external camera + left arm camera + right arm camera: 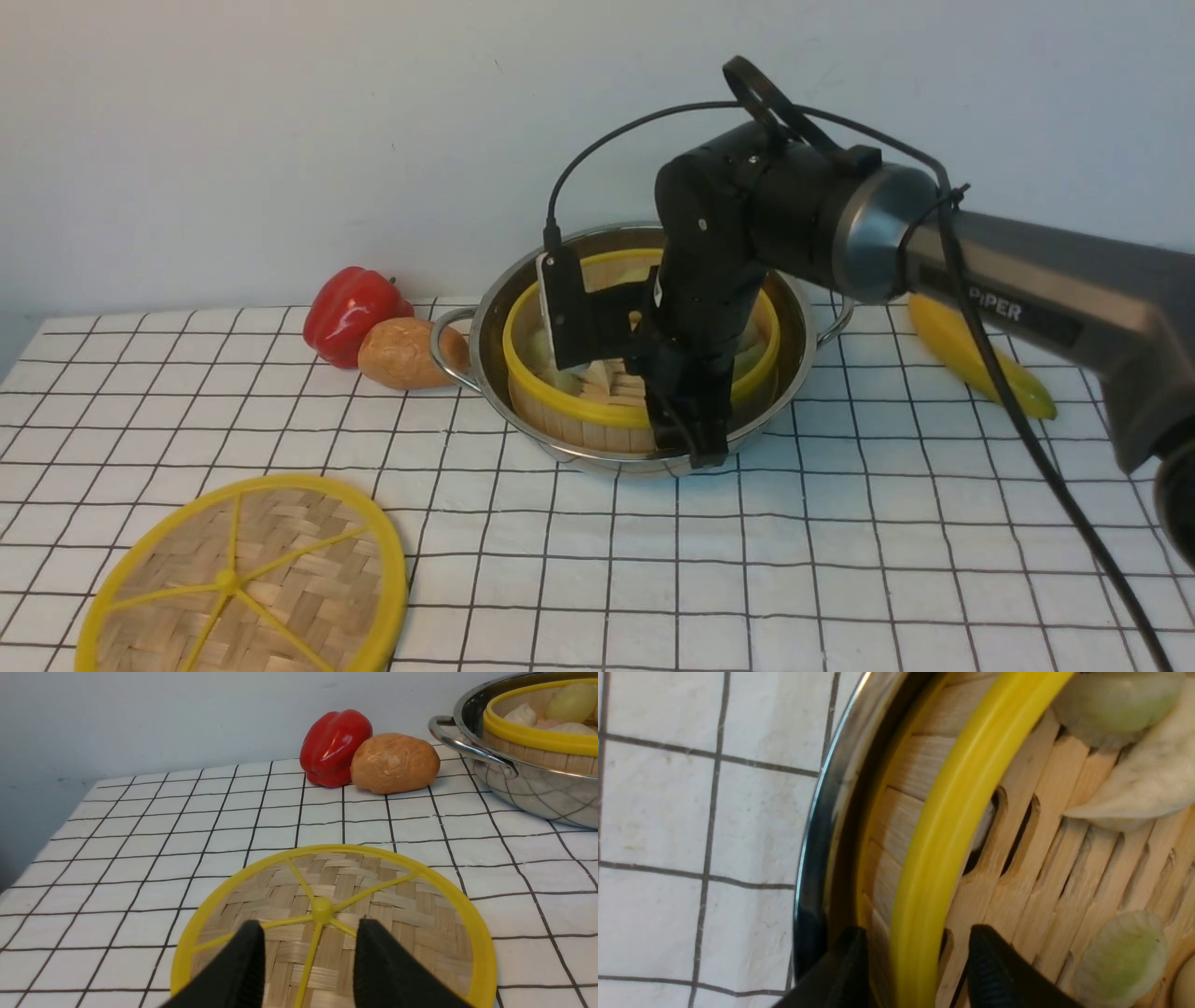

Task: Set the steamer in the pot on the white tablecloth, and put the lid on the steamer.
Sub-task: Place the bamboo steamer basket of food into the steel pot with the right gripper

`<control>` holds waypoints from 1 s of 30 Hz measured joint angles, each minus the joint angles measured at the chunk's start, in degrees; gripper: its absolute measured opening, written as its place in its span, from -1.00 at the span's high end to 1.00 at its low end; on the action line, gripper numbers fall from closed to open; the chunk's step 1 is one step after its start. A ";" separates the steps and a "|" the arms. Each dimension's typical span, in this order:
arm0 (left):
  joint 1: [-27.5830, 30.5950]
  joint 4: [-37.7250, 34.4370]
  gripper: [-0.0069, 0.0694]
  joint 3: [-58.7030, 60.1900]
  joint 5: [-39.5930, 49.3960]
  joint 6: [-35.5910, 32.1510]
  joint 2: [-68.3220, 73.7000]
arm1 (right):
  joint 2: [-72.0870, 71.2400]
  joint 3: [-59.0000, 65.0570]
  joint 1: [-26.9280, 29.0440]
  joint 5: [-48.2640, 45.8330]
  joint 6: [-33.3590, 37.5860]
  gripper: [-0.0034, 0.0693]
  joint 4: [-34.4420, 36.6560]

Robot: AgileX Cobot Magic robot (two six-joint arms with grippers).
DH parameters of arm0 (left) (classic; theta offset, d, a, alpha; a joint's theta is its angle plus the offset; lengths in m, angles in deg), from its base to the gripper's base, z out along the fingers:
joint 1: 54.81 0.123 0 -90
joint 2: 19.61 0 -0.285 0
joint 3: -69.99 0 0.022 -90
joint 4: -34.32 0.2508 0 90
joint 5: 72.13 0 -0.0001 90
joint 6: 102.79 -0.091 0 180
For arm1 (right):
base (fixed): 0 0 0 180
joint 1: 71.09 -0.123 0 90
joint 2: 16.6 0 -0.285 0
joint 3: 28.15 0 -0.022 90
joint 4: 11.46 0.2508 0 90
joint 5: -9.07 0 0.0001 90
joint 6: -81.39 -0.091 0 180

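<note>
**Steamer seated in pot; lid not yet on**

Nearest: lid [243, 579] lies flat on white tablecloth [840, 560], hub up; round, so no long axis. Left gripper [306, 970] is on the near side of the lid, jaws parted, empty. Lid judged light, stiff and thin: pinch a spoke or the rim. Beyond: steamer [569, 425] upright in pot [495, 308]. Right gripper [920, 975] straddles its rim, unclamped.

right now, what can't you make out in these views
- Front view: the right arm covers much of the steamer; the frame cuts off the near edge of the lid.
- Front view: the right arm half hides a banana.
- Right wrist view: unclear whether the right gripper touches the steamer's wall.
- Left wrist view: the frame cuts off the pot.
</note>
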 joint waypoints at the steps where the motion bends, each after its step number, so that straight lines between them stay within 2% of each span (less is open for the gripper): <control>1: 0.00 0.00 0.14 0.00 0.00 0.00 0.00 | 0.00 0.00 0.00 0.00 0.00 0.01 0.00; 30: 0.00 0.00 0.14 0.00 -0.06 0.00 0.00 | -3.65 -0.07 0.00 -2.15 -2.50 0.00 0.00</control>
